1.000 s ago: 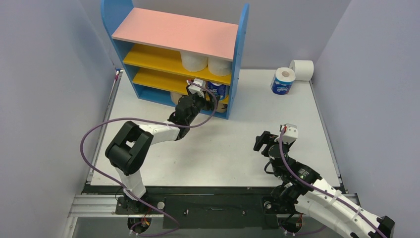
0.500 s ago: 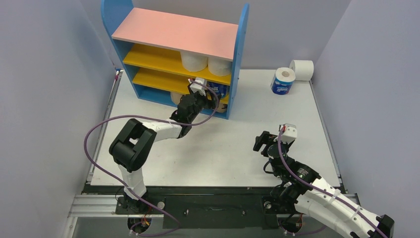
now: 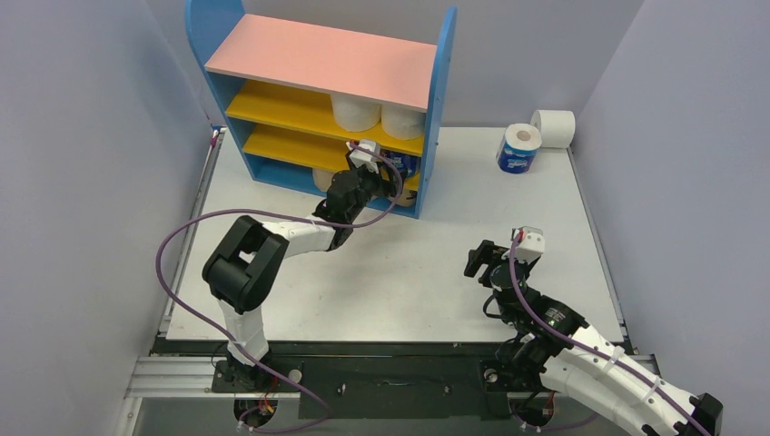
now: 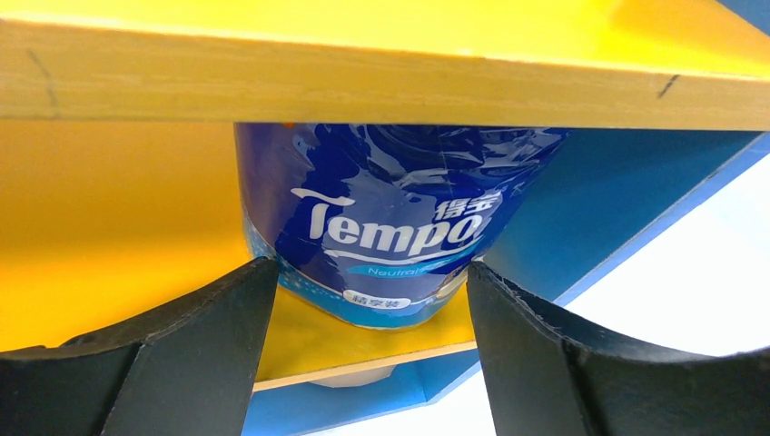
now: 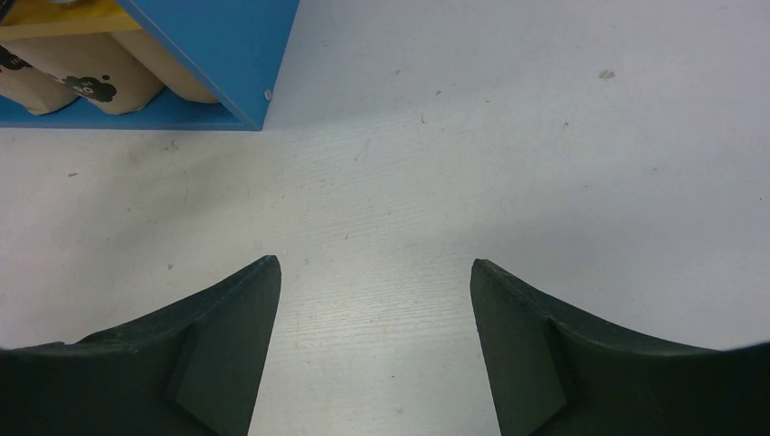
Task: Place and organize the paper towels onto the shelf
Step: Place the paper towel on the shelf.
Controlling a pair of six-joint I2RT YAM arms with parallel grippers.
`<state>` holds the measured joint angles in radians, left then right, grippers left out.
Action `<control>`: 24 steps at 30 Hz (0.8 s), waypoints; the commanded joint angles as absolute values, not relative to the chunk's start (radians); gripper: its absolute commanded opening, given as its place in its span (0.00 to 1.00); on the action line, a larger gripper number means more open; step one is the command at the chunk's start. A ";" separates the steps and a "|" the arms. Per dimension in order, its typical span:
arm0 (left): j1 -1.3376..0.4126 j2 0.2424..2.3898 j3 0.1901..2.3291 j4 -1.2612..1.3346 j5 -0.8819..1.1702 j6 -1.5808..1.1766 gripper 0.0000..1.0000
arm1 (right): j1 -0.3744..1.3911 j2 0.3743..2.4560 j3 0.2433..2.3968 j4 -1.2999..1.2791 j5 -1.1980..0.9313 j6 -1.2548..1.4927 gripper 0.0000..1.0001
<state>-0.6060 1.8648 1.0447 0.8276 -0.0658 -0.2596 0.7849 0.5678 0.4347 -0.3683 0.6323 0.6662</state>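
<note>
Your left claw (image 4: 370, 264), spread wide, hugs the blue roll (image 4: 390, 209), standing near the front edge of the lower yellow board (image 4: 118, 254) of the shelf (image 3: 318, 54) in mid-frame, so pulling back before you let go could tip it off; your right claw (image 5: 372, 263) hangs open and empty.

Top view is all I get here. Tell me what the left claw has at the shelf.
Observer: The left claw straddles a blue roll marked Tempo, standing upright on a yellow board.
Operator: Say whether it's gripped.
Observer: Its fingertips sit at the roll's lower sides. I can't tell whether they squeeze it or just touch.
Operator: Now report the right claw.
Observer: The right claw is open, with nothing between its fingers and only table below.
</note>
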 commanded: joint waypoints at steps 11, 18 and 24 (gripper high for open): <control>-0.598 1.890 1.101 0.887 -0.034 -0.290 0.74 | 0.780 0.588 0.438 -0.345 0.660 0.657 0.72; -0.597 1.870 1.085 0.893 -0.035 -0.297 0.76 | 0.780 0.585 0.437 -0.346 0.662 0.656 0.72; -0.597 1.815 1.045 0.898 -0.046 -0.299 0.85 | 0.781 0.586 0.438 -0.346 0.664 0.655 0.72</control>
